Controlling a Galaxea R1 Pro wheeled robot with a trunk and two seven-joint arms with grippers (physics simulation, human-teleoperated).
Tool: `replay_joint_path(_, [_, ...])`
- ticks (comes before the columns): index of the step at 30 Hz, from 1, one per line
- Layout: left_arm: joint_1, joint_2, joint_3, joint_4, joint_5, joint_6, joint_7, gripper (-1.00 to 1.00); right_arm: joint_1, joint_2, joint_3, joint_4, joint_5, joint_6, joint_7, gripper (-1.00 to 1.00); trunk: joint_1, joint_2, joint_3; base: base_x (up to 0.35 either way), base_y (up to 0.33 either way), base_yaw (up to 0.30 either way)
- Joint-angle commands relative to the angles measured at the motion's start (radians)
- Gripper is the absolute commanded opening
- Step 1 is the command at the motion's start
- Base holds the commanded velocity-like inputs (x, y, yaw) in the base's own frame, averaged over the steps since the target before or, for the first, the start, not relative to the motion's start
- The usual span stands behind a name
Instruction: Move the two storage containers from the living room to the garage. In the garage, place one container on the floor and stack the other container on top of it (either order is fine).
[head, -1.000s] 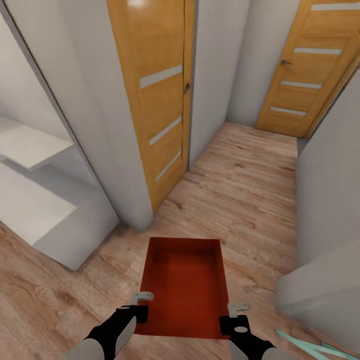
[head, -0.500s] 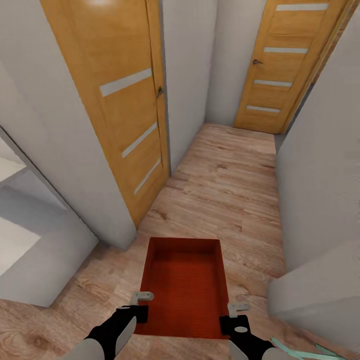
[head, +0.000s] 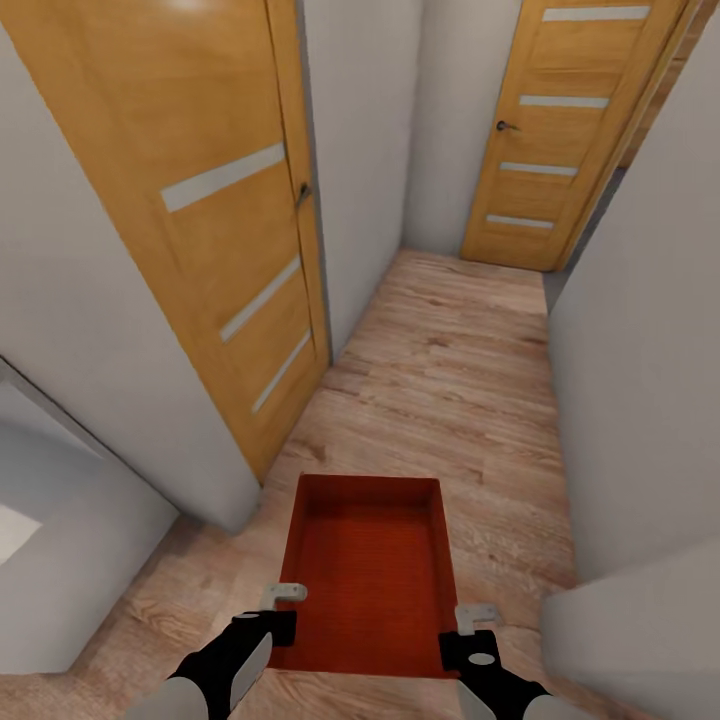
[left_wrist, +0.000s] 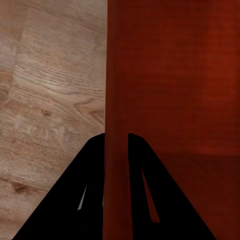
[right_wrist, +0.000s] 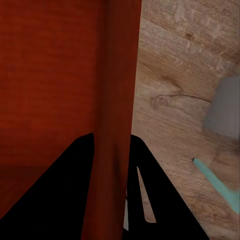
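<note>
Doors nearer; orange-red ribbed open-top container (head: 370, 570).

An orange-red, open-top, empty storage container (head: 370, 570) is held level above wood planks.

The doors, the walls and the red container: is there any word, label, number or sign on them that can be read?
None: no view holds readable text.
The two wooden doors bear only pale glass strips.
The storage container, held at its side walls by both grippers, is plain ribbed red.
</note>
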Motion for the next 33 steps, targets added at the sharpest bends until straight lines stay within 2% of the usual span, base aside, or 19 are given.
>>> replay_joint_path(1, [0.0, 0.002, -0.033, -0.005, 0.021, 0.004, 0.012, -1.0, 0.0, -0.02, -0.004, -0.002, -0.022, 0.001, -0.002, -1.0, 0.001, -0.002, -0.001, 0.335, 0.0, 0.0])
replay_joint_path(8, [0.0, 0.002, -0.033, -0.005, 0.021, 0.003, 0.012, -1.0, 0.0, -0.018, -0.005, -0.001, -0.023, 0.002, -0.004, -1.0, 0.001, -0.002, -0.001, 0.335, 0.0, -0.049])
replay_joint_path(29, [0.0, 0.002, -0.033, -0.005, 0.021, 0.004, 0.012, -1.0, 0.0, -0.018, -0.005, -0.001, -0.024, 0.002, -0.003, -1.0, 0.001, -0.002, -0.001, 0.334, 0.0, -0.245])
replay_joint_path(33, [0.0, 0.002, -0.033, -0.005, 0.021, 0.004, 0.012, -1.0, 0.0, -0.018, -0.005, -0.001, -0.024, 0.002, -0.003, -1.0, 0.001, -0.002, -0.001, 0.335, 0.0, -0.087])
